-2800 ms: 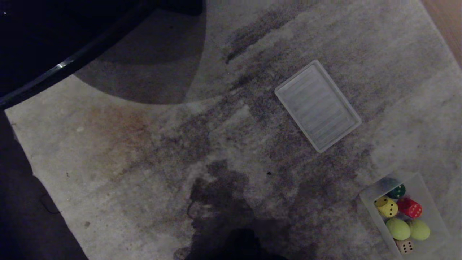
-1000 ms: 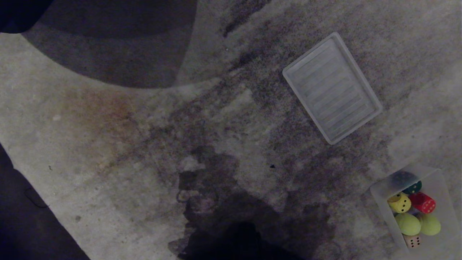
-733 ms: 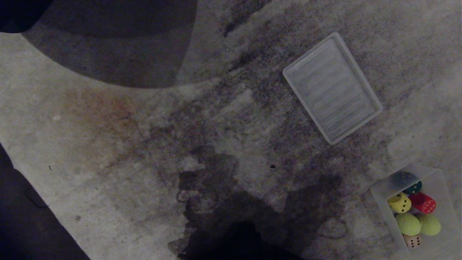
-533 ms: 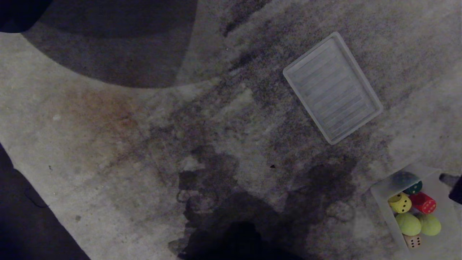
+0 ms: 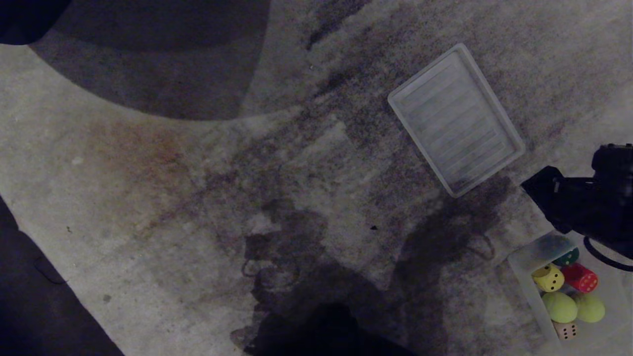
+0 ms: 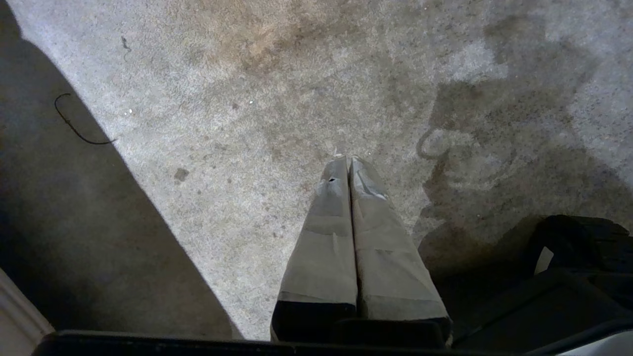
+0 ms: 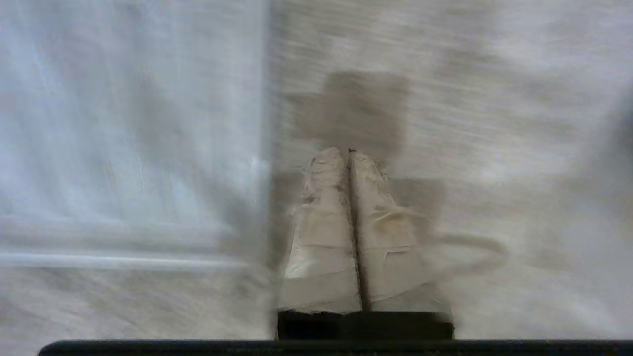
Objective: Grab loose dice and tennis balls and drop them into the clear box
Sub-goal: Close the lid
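Note:
The clear box point(image 5: 525, 283) stands on the carpet at the lower right of the head view. Inside it lie the yellow die point(image 5: 548, 278), red die point(image 5: 579, 278), dark green die point(image 5: 566, 257) and tan die point(image 5: 565, 330), with two tennis balls point(image 5: 559, 307) point(image 5: 589, 307). My right arm point(image 5: 583, 202) reaches in from the right edge, just beyond the box's far end. In its wrist view my right gripper point(image 7: 348, 155) is shut and empty over carpet. My left gripper point(image 6: 347, 160) hangs shut and empty above the carpet.
A flat ribbed clear panel point(image 5: 456, 119) lies on the carpet beyond the box; its blurred edge point(image 7: 262, 123) runs beside the right gripper. Dark floor point(image 5: 29, 306) borders the carpet at the lower left. A large dark shadow point(image 5: 163, 59) covers the far left.
The camera shifted before one second ago, then held still. My right arm has swung in from the right edge to beyond the box. The box and its contents have not moved.

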Controlling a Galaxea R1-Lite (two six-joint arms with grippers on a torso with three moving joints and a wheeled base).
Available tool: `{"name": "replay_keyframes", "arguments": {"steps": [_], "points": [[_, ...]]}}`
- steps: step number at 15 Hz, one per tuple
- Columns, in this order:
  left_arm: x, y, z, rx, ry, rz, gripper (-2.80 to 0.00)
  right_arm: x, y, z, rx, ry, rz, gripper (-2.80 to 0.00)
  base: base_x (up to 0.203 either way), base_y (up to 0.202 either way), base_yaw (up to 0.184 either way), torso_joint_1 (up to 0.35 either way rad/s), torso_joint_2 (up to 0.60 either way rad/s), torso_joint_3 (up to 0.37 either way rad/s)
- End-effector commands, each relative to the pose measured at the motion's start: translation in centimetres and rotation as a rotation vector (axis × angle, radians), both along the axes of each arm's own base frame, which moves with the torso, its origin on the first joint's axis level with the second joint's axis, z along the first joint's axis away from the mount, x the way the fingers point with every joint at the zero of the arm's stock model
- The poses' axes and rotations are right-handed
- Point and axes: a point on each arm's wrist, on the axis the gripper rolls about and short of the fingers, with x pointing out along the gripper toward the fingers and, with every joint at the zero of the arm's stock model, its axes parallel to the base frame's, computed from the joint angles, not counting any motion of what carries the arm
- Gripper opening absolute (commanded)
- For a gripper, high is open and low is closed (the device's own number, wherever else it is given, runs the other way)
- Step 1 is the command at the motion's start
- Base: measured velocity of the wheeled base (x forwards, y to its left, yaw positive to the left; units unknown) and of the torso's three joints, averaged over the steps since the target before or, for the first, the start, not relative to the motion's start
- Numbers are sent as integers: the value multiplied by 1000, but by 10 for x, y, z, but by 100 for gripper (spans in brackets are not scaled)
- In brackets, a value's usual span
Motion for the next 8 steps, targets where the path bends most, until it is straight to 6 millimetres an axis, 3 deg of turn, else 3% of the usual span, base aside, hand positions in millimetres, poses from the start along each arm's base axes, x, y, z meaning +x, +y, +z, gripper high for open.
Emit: {"name": "replay_keyframes", "arguments": {"steps": [1, 5, 8], "points": [[0, 0, 0, -1, 3, 1, -280, 19, 9, -12, 40, 18, 18, 0, 0, 0, 0, 0, 0, 0], [0, 0, 0, -1, 3, 1, -280, 32, 8, -21, -19, 50, 24, 0, 0, 0, 0, 0, 0, 0], [0, 0, 0, -1, 3, 1, -280, 37, 4, -16, -15, 24, -5, 0, 0, 0, 0, 0, 0, 0]]}}
